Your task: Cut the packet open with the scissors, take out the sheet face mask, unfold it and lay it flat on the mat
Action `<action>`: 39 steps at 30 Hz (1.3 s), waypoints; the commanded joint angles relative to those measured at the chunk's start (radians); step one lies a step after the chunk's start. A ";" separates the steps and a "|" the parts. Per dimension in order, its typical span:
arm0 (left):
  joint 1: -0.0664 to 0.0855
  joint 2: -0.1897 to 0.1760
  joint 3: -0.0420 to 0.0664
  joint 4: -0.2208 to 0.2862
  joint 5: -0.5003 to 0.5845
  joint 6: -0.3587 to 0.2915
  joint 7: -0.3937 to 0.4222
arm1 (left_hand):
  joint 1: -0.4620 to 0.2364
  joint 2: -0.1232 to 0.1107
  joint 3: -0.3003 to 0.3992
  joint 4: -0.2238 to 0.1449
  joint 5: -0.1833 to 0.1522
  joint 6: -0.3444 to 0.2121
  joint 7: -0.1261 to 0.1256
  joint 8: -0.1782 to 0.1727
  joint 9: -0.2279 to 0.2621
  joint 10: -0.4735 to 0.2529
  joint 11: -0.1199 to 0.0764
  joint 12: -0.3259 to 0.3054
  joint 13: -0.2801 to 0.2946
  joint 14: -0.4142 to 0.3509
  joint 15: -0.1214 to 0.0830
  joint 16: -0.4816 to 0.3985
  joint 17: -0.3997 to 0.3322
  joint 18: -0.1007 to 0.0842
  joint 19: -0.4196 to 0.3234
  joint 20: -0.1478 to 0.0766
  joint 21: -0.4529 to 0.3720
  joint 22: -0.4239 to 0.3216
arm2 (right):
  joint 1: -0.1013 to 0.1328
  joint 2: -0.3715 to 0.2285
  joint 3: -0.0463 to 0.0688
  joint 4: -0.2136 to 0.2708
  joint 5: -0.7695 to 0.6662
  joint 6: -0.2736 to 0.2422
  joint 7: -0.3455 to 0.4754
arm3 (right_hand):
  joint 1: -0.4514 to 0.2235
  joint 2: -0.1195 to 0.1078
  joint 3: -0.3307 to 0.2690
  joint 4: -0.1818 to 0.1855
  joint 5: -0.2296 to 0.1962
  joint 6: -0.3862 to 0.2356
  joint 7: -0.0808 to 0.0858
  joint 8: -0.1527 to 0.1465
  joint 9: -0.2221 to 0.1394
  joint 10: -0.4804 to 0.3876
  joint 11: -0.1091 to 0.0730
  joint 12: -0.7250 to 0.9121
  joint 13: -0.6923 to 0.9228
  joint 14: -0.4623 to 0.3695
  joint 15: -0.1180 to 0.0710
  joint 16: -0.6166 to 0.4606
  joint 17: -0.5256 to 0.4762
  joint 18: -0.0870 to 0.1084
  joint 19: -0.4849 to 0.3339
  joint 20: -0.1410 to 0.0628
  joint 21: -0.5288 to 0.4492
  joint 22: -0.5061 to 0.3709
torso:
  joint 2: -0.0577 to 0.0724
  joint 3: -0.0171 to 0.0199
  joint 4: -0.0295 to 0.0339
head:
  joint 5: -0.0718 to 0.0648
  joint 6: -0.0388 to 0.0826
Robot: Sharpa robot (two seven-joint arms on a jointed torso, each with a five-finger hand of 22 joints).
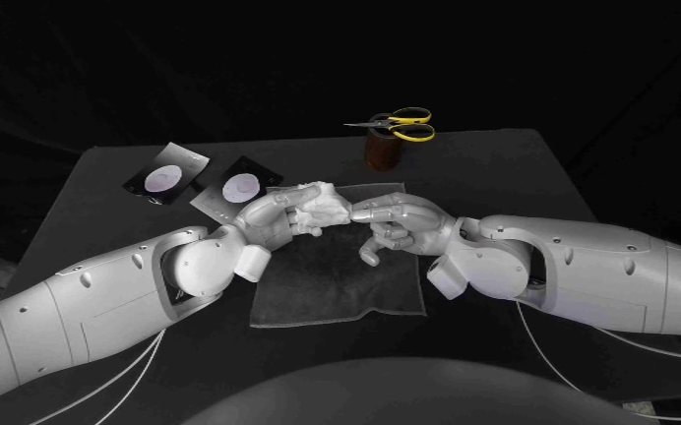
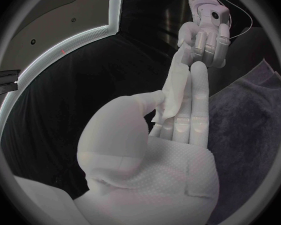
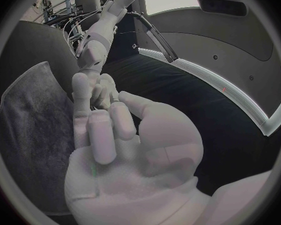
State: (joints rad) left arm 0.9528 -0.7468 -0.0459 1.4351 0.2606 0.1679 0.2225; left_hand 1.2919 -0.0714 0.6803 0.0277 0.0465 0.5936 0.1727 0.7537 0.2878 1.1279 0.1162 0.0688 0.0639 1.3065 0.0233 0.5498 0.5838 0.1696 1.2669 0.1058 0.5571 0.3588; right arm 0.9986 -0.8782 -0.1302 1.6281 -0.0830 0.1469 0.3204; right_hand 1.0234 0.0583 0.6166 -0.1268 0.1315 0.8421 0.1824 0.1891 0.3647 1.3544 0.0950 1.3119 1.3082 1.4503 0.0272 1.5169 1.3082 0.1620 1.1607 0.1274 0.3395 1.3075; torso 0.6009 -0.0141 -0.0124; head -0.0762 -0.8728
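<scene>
Head view: holding the folded mask in the left hand above the mat, long axis aimed at the right hand close by, curled at its free end, cannot tell whether gripping.

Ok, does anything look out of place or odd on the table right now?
Nothing spilled or damaged. The mask is a folded wad in the left hand, above the mat, not yet laid flat. The scissors lie across a brown holder, blades overhanging.
</scene>
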 commanded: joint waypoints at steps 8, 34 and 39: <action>0.001 0.002 0.001 0.003 -0.006 0.004 0.000 | -0.010 0.002 0.007 0.000 0.003 0.010 0.016 0.006 0.000 0.007 0.001 -0.003 0.001 0.007 0.003 0.006 0.001 0.010 0.003 -0.004 0.003 0.001 | -0.001 0.001 0.000 -0.003 -0.002 0.000 0.010 | 0.071 0.042 0.055 -0.080 -0.082 0.131 -0.039 0.090 0.032 0.034 -0.030 0.036 0.027 0.023 -0.023 0.013 0.071 0.022 0.016 -0.015 0.036 0.023 | 0.000 0.0006 -0.0002 | -0.001 0.000; 0.001 -0.001 0.001 -0.002 -0.288 -0.122 0.017 | -0.014 -0.045 -0.035 -0.041 0.003 -0.039 0.011 -0.043 -0.055 -0.148 0.044 0.012 0.004 -0.298 0.061 0.056 0.073 -0.012 -0.236 0.036 0.076 0.089 | -0.004 -0.009 0.001 0.034 -0.025 -0.130 0.058 | 0.076 0.046 0.059 -0.096 -0.081 0.157 -0.069 0.177 0.087 0.053 -0.058 0.046 0.032 0.036 -0.049 0.017 0.087 0.020 0.022 -0.041 0.064 0.023 | 0.000 0.0016 -0.0003 | -0.004 0.000; 0.001 -0.003 0.001 -0.014 -0.358 -0.184 0.016 | -0.039 -0.077 -0.095 -0.040 0.002 -0.056 0.028 -0.069 -0.080 -0.203 0.068 0.047 0.009 -0.450 0.098 0.073 0.062 -0.026 -0.352 0.064 0.044 0.086 | -0.004 -0.015 0.002 0.045 -0.026 -0.147 0.064 | 0.077 0.047 0.062 -0.099 -0.080 0.155 -0.070 0.182 0.091 0.056 -0.059 0.049 0.035 0.039 -0.050 0.018 0.091 0.019 0.026 -0.042 0.074 0.025 | 0.000 0.0012 -0.0005 | -0.005 0.000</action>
State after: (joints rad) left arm 0.9531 -0.7499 -0.0460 1.4220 -0.0043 0.0487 0.2240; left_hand 1.2511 -0.1390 0.5908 -0.0134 0.0465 0.5425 0.1651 0.6874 0.2093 0.9312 0.1835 0.1136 0.0722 0.8681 0.1181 0.6242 0.6500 0.1536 0.9230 0.1672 0.6054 0.4498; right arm 0.9954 -0.8924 -0.1290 1.6694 -0.1012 0.0222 0.3605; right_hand 1.0915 0.1034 0.6775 -0.2187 0.0486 0.9789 0.1292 0.2942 0.3929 1.4089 0.0418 1.3546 1.3074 1.4651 -0.0131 1.5286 1.3082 0.1698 1.1823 0.0912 0.4099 1.3079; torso 0.6013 -0.0128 -0.0127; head -0.0801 -0.8728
